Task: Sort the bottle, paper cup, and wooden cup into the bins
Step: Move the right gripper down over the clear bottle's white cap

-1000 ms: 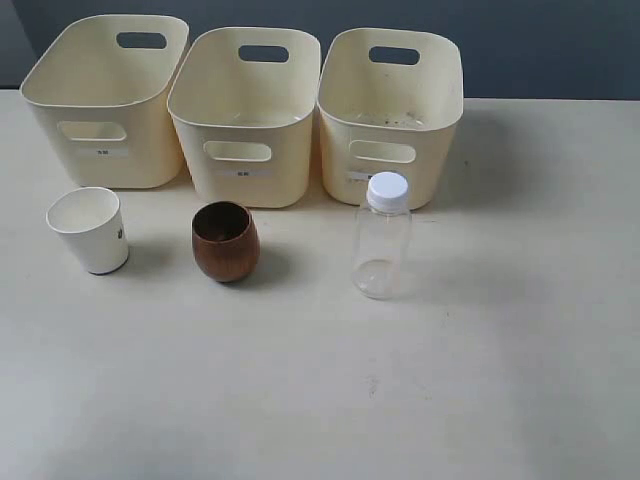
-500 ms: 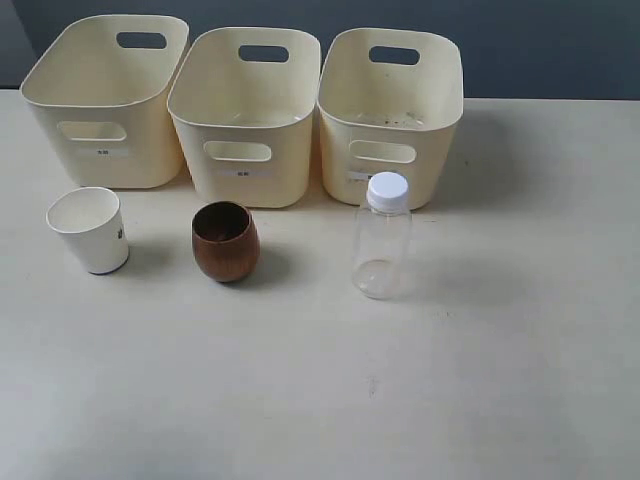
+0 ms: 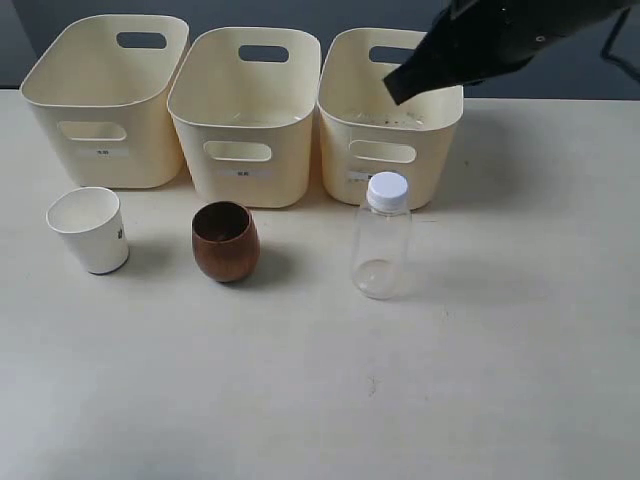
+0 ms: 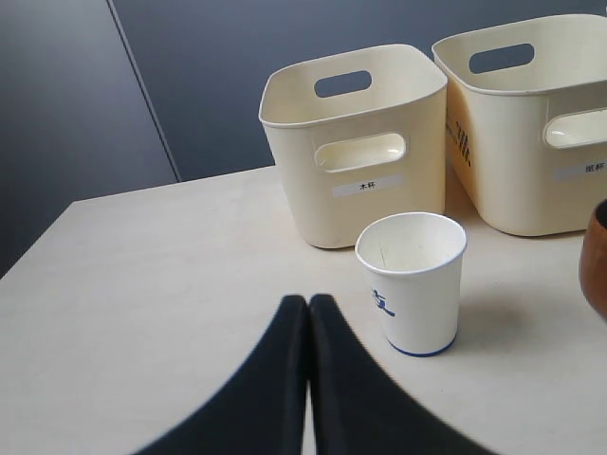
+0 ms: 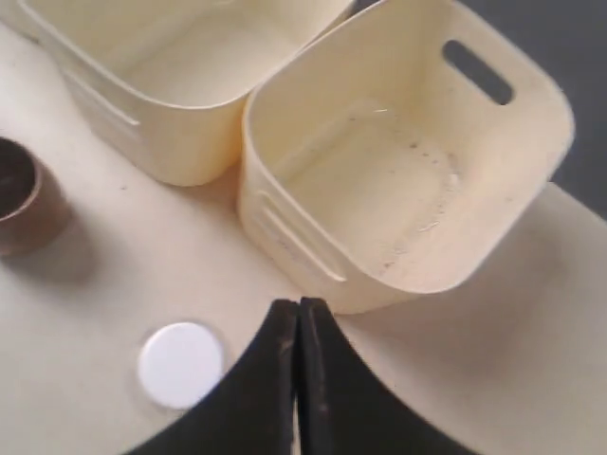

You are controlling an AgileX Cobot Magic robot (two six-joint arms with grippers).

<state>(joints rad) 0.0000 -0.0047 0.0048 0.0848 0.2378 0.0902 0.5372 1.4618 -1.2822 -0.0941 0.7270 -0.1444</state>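
The clear bottle point(image 3: 381, 250) with its white cap point(image 5: 180, 364) stands upright in front of the right bin point(image 3: 392, 120). To its left sit the brown wooden cup point(image 3: 225, 241) and the white paper cup point(image 3: 90, 229). The left bin point(image 3: 105, 100) and middle bin point(image 3: 245, 115) look empty. My right gripper point(image 3: 392, 90) hangs high over the right bin, jaws pressed together and holding nothing; its tips point(image 5: 297, 305) are above and beside the bottle's cap. My left gripper point(image 4: 308, 301) is shut and empty, well above the table and well short of the paper cup point(image 4: 413, 282). It is out of the exterior view.
The three bins stand in a row along the table's far edge, against a dark wall. Pale tabletop point(image 3: 330, 390) stretches in front of the cups and bottle. The wooden cup's edge point(image 4: 596, 256) shows at the side of the left wrist view.
My right arm has swung into the exterior view from the upper right and now hangs over the right bin. The cups, bottle and bins have not moved.
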